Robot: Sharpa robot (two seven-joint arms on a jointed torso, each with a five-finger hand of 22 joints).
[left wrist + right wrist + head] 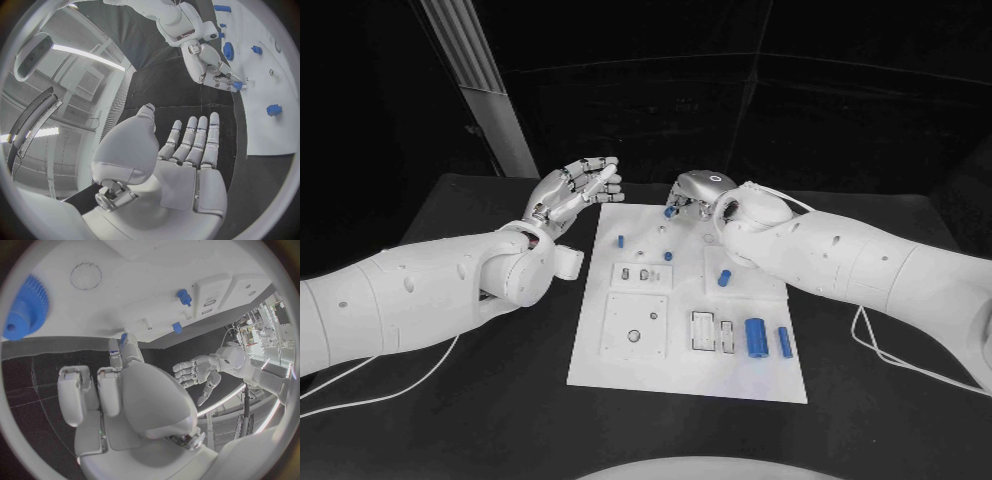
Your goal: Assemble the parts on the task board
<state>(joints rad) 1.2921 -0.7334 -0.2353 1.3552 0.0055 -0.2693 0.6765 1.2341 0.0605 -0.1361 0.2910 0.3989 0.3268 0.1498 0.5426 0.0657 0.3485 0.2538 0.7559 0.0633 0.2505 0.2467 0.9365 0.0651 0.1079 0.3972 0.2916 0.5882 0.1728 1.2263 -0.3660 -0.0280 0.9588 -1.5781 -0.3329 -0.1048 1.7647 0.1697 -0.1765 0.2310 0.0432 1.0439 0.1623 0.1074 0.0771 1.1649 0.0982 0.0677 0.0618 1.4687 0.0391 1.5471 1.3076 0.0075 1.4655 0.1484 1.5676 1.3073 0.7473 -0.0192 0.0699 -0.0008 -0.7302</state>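
Black table (473,400): matte dark surface, carrying the white task board (689,375) at its centre, long axis running from 6 toward 12 o'clock. A white cable (387,385) loops over the table at 8 o'clock, another (899,350) at 4 o'clock.

Near end of board: two blue cylinders at 4 o'clock of the board's middle, the thicker one (756,337) just beside the thinner one (785,342); a pale slotted block (704,331) just at their 9 o'clock; a square plate with a round hole (635,325) further toward 9 o'clock.

Mid board: blue peg (724,278) standing upright; small blue part (668,256) at its 10 o'clock; another blue peg (619,240) near the board's left edge.

Far end of board: right hand (701,193) bent down over the far edge, fingers curled, a small blue part (672,211) pinched at its fingertips; the left wrist view shows the same blue part (237,85) at the fingertips beside the board's rim. In the right wrist view a blue gear (25,307) lies on the board well apart from the hand.

Left hand (574,190): raised above the table just off the board's far left corner, at 11 o'clock, palm facing sideways, fingers straight and apart, grasping nothing; released.

Room: dark backdrop beyond the table; a pale slanted column (480,80) at 11 o'clock.
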